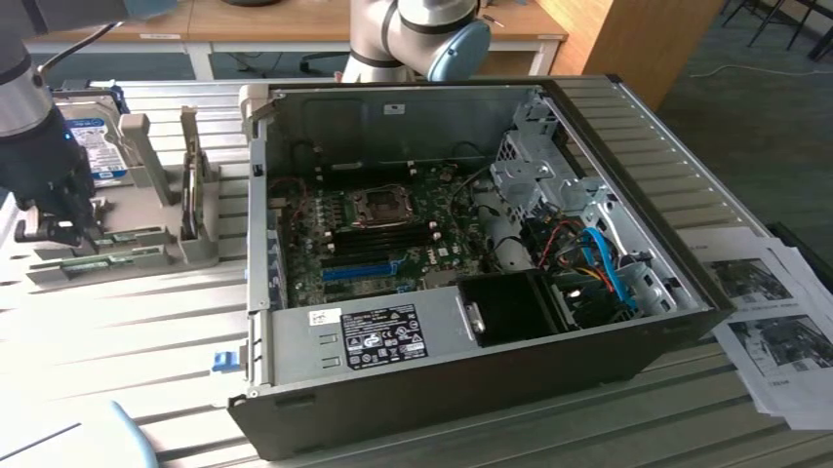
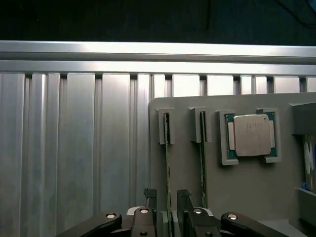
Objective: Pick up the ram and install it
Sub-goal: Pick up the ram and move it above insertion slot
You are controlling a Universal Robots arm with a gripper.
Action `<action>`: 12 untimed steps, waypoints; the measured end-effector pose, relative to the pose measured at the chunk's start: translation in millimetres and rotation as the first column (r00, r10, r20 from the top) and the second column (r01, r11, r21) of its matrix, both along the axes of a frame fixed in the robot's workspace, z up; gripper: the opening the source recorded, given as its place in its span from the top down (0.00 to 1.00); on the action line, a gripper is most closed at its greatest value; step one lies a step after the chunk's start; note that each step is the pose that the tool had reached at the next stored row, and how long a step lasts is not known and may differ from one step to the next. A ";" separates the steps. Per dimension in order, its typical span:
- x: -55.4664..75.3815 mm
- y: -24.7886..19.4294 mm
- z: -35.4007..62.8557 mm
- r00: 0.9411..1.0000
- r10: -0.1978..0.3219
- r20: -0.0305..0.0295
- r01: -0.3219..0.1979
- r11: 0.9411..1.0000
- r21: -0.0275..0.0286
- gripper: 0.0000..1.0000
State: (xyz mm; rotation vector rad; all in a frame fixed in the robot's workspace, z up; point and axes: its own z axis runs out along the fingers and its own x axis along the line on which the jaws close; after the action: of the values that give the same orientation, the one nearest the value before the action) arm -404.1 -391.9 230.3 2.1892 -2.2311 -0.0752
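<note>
Two thin green ram strips stand on edge in a grey holder [image 2: 247,187]. One ram [image 2: 168,163] runs between my fingertips [image 2: 149,196]. The other ram [image 2: 202,158] stands beside it. My gripper [image 2: 166,201] is open, one finger on each side of the first strip with a gap on both sides. In the exterior view the gripper [image 1: 59,232] hangs low over the holder [image 1: 156,255] at the exterior view's left, where the ram strips [image 1: 120,237] lie. The motherboard [image 1: 390,234], with its black slots, sits inside the open computer case [image 1: 625,117].
A CPU [image 2: 252,134] sits in a pocket of the holder. A silver, blue-labelled hard drive [image 1: 92,146] stands behind the holder. A blue slot [image 1: 358,271] is on the motherboard. Printed papers [image 1: 768,322] lie at the exterior view's right. The tabletop is ribbed aluminium [image 2: 74,148].
</note>
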 end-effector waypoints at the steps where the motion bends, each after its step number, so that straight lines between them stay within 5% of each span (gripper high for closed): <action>1: 0.0 0.0 -1.0 1.000 0.000 0.000 0.000 1.000 0.000 0.70; 12: 0.0 0.0 -9.6 1.000 0.000 0.000 0.000 1.000 0.000 0.70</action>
State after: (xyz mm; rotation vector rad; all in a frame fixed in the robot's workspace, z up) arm -404.1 -391.9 220.6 2.1892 -2.2311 -0.0752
